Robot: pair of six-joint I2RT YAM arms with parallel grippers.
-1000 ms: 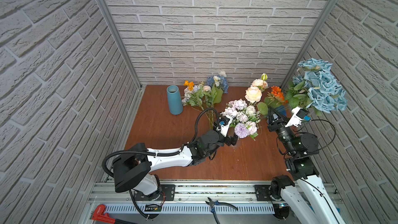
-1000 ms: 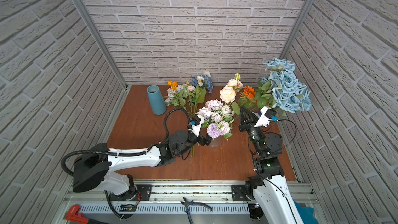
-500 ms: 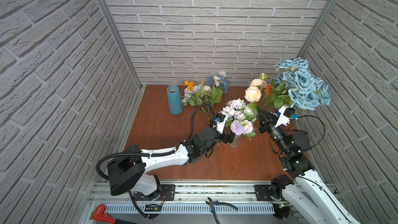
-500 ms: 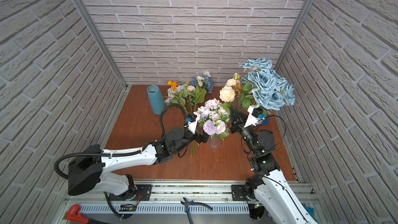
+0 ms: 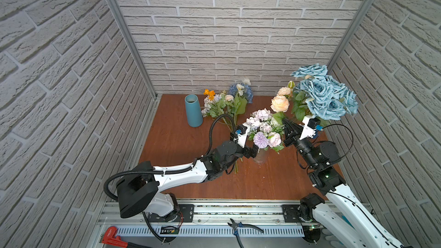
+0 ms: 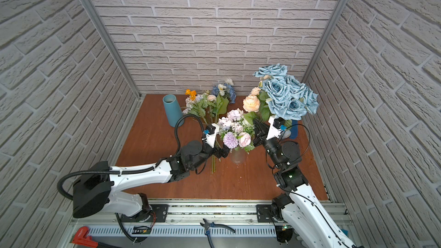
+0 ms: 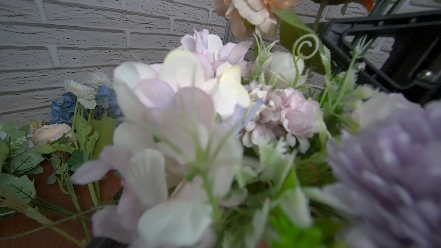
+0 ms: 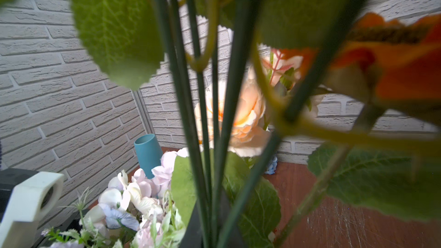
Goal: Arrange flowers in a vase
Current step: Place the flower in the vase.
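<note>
The right gripper (image 5: 287,125) was clamped on the green stems of the pale blue fabric roses (image 5: 322,91), held at centre right of frame. Both wrist views showed an orange bloom (image 8: 401,67) that the top views hid. The left gripper (image 5: 253,151) stood with its jaws wide apart beside one clear glass vase (image 5: 261,159) of lilac-white sprays (image 5: 262,125). One teal tapered vase (image 5: 193,110) stood farther left.
</note>
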